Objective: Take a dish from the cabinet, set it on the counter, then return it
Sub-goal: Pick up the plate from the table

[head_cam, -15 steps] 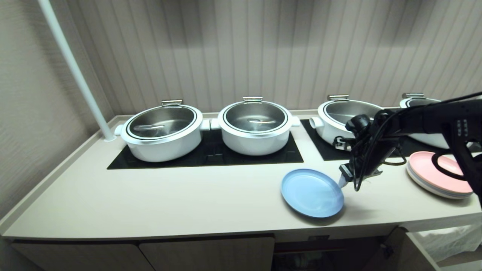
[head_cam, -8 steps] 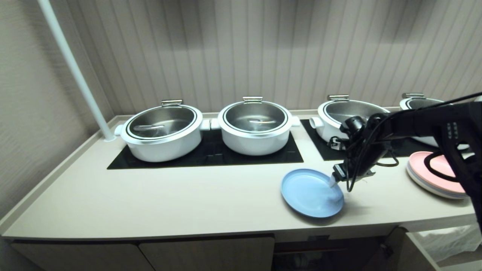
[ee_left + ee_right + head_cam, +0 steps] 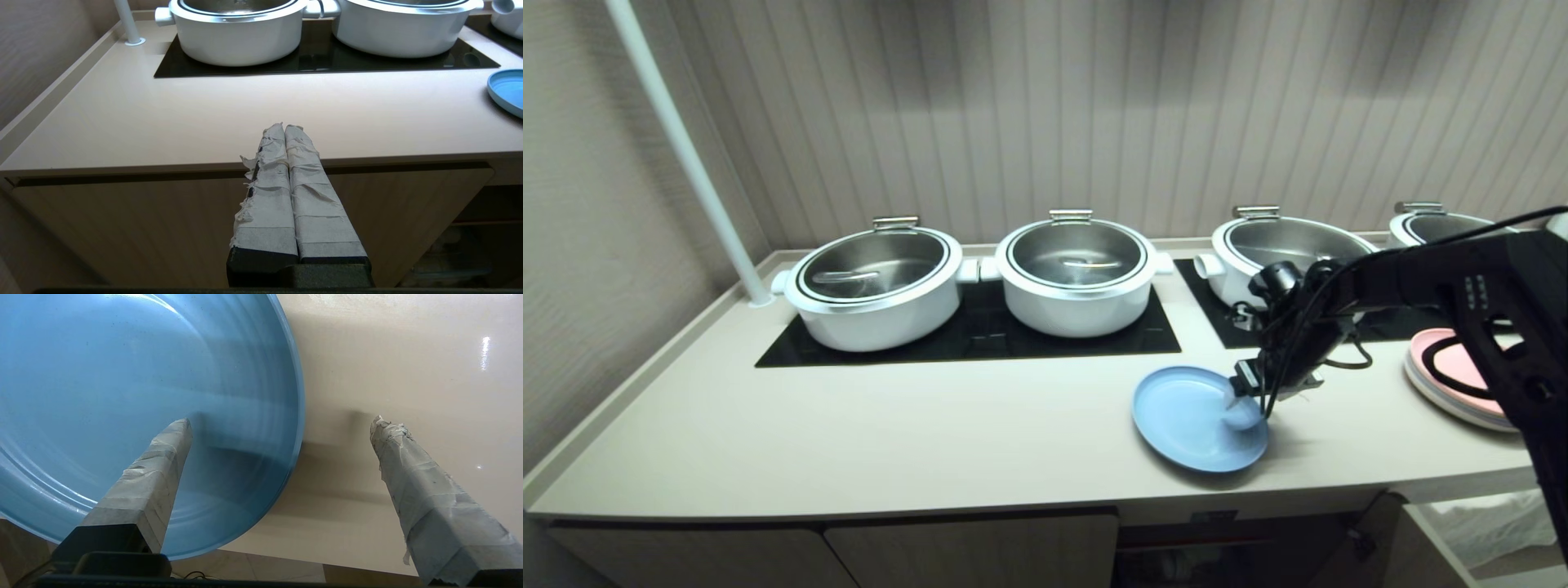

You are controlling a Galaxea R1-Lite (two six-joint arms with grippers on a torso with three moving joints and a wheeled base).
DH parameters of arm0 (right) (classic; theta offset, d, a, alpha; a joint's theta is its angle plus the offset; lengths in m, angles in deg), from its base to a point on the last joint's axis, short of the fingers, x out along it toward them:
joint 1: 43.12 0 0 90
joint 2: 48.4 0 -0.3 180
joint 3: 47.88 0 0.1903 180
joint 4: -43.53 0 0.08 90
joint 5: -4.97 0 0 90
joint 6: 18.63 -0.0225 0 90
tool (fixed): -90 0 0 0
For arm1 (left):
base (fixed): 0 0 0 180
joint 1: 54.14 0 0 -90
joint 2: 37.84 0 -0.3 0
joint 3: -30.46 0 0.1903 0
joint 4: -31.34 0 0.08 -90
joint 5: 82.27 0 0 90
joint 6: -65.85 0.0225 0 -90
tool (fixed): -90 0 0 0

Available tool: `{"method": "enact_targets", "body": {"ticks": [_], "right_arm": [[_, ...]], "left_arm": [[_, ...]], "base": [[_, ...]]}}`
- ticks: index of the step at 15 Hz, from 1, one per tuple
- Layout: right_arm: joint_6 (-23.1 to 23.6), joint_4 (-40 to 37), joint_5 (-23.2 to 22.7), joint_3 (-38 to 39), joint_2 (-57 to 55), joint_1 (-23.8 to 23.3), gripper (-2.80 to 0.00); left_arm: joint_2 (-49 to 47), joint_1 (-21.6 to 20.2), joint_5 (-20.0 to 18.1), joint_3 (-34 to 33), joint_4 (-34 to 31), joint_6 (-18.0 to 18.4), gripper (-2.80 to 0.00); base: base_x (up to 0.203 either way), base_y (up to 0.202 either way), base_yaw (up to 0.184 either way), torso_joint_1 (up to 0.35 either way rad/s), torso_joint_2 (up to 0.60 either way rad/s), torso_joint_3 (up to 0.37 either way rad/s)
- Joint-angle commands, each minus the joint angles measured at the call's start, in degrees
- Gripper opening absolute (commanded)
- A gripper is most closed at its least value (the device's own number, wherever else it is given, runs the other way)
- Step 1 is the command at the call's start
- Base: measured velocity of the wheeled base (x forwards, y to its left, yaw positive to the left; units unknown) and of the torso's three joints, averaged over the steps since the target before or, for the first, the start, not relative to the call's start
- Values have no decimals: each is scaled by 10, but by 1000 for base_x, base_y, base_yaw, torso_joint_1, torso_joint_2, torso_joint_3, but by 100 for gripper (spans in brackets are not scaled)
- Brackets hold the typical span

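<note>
Since a moment ago, the right claw [image 3: 1245, 406] has slid further over the plate [image 3: 1194, 416] and spread wide. From the head, the plate lies flat near the table's [image 3: 890, 433] front edge, probably put there for regrasping. Four pots and one plate stack [image 3: 1450, 376] stand behind.

At the left wrist, the left claw [image 3: 284, 130] is closed, parked before the cabinet [image 3: 122, 220].

At the right wrist, one finger [image 3: 163, 457] is over the plate [image 3: 122, 375], the other outside its rim, gripping nothing.

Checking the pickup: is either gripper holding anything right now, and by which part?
Nothing is held. The right gripper is open astride the blue plate's rim; the left gripper is shut and empty.
</note>
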Motion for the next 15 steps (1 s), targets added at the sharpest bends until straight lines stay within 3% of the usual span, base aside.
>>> {"method": "enact_targets", "body": {"ticks": [1, 6, 15], "right_arm": [[-2, -1, 0, 0, -7, 1, 0], [-38, 27, 0, -2, -20, 5, 0], [-59, 28, 1, -26, -43, 5, 0]], "left_arm": [[0, 0, 0, 0, 0, 0, -280], [0, 0, 1, 0, 0, 0, -280], [0, 0, 0, 0, 0, 0, -280]], "base": [[0, 0, 0, 0, 0, 0], [0, 0, 0, 0, 0, 0], [0, 0, 0, 0, 0, 0]]}}
